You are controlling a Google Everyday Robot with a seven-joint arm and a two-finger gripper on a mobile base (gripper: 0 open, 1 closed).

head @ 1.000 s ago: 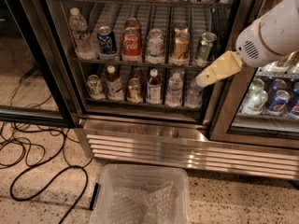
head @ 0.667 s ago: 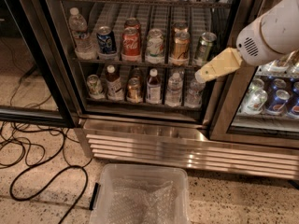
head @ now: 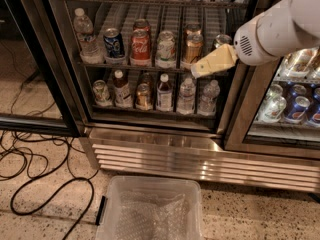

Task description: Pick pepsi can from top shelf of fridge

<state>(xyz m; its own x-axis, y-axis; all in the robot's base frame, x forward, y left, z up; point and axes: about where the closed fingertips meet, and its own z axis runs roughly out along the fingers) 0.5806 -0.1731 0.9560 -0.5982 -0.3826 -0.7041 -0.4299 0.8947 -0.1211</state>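
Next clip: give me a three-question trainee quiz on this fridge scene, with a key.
1. True or false: the gripper touches the pepsi can.
2. In the picture, what stands just right of the pepsi can? A) Coke can B) water bottle C) juice carton
3. Fill in: on the floor before the fridge sits a clear plastic ____.

Key: 1 false, it hovers further right, by the gold can; 2 A; 3 bin.

Cream tool before silver fridge
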